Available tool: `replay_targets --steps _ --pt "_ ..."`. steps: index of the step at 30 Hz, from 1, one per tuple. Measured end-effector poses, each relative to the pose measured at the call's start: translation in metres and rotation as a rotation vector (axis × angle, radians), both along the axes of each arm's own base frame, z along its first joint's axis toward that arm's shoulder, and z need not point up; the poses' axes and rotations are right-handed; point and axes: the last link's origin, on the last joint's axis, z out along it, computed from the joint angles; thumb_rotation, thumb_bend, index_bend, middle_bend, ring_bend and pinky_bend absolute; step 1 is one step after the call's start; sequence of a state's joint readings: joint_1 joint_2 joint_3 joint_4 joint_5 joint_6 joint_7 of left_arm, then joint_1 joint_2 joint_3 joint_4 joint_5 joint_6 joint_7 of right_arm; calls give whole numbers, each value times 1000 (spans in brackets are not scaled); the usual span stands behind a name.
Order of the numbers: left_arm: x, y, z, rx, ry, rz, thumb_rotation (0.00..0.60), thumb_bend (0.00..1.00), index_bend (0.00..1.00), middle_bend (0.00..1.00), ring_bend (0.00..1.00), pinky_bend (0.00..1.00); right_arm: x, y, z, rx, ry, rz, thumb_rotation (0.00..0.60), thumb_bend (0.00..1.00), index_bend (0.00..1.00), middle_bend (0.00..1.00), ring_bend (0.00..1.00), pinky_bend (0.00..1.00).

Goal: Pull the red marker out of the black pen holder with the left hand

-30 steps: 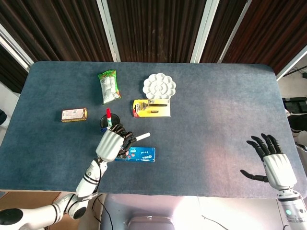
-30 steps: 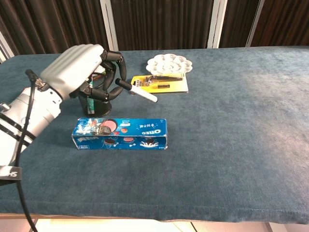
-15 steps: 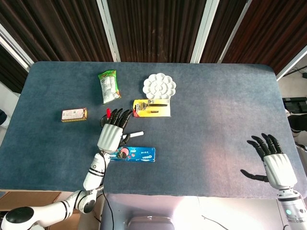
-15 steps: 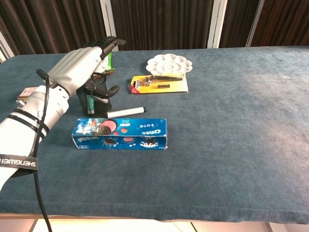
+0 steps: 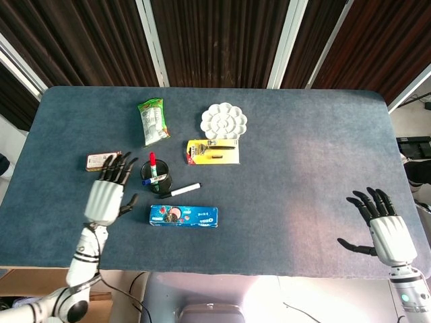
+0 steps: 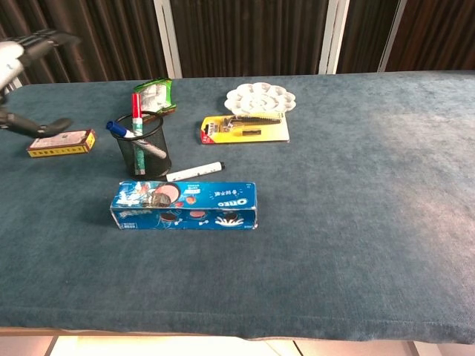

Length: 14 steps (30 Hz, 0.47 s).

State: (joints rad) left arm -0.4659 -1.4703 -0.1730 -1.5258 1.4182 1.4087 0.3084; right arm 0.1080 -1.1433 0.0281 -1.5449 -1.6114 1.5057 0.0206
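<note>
The red marker (image 5: 152, 163) stands upright in the black pen holder (image 5: 155, 180), red cap uppermost, with a blue marker (image 6: 119, 129) leaning beside it in the same mesh cup. The holder sits left of centre on the blue-grey table (image 5: 289, 168). The left hand (image 5: 106, 197) hovers to the left of the holder, apart from it, fingers spread and holding nothing; in the chest view only its blurred fingertips (image 6: 33, 41) show at the upper left edge. The right hand (image 5: 385, 229) hovers at the near right corner of the table, fingers likewise spread and empty.

A white marker with a black cap (image 5: 180, 191) lies on the cloth just right of the holder, between it and a blue biscuit box (image 5: 184, 216), which rests nearer the front edge. A small yellow-and-red box (image 5: 100, 160) lies left of the holder, beyond the left hand. Farther back are a green snack packet (image 5: 153, 121), a yellow razor card (image 5: 213, 152) and a white flower-shaped palette (image 5: 223, 121).
</note>
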Motion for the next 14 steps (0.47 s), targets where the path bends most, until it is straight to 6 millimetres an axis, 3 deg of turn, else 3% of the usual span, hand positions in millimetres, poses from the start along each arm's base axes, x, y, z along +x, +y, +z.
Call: replay_targets --steps 6,9,14 --pt "-76 -43 54 -17 132 199 600 305 93 85 0 4 0 0 0 1 3 0 456 242 329 258 77 177" --pt "-106 -71 69 -35 133 296 600 305 95 86 0 4 0 0 0 1 4 0 455 243 331 258 77 176" --pt "-131 -109 81 2 111 378 600 305 110 86 0 4 1 -1 -1 2 8 0 457 243 335 258 77 177"
